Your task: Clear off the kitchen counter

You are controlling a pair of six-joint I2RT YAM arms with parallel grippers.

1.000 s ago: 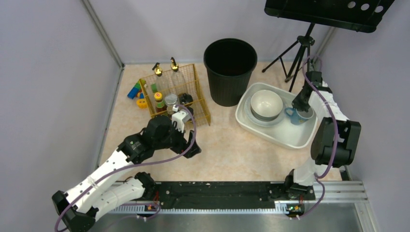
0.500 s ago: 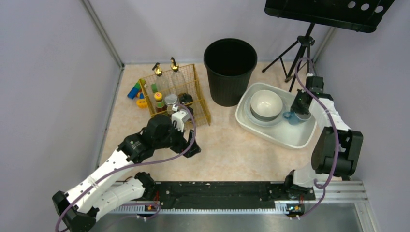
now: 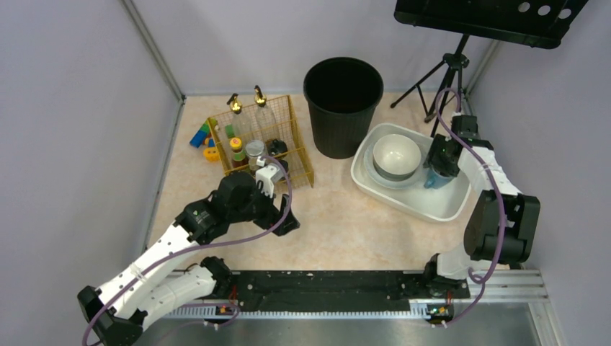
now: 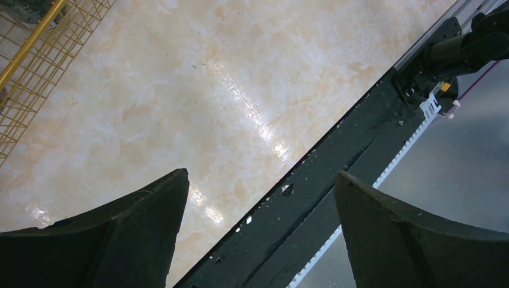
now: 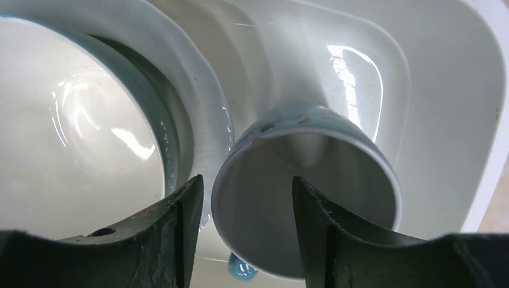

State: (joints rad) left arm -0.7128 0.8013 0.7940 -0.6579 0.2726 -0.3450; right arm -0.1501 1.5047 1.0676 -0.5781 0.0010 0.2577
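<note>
The beige marbled kitchen counter [image 3: 346, 216] carries a white tub [image 3: 439, 205] at the right. In the tub a cream bowl [image 3: 396, 155] sits on a grey plate [image 3: 378, 175], and a blue cup [image 3: 436, 178] with a white inside [image 5: 336, 180] stands beside them, tilted. My right gripper [image 3: 438, 162] hangs over the cup, open. Its jaws [image 5: 247, 178] straddle the near rim, one finger inside the mouth, with a small gap to the wall. My left gripper [image 3: 288, 220] is open and empty [image 4: 261, 174] above the counter's front part.
A black bin [image 3: 342, 101] stands at the back middle, and a yellow wire basket [image 3: 288, 137] with bottles is to its left. Coloured toy blocks [image 3: 202, 137] lie in the far left corner. A tripod [image 3: 443, 79] rises behind the tub. The black front rail [image 3: 324, 285] runs along the near edge.
My right gripper shifted slightly left over the tub and went from shut on the cup's rim to open, leaving the cup in the tub. The left arm stayed still.
</note>
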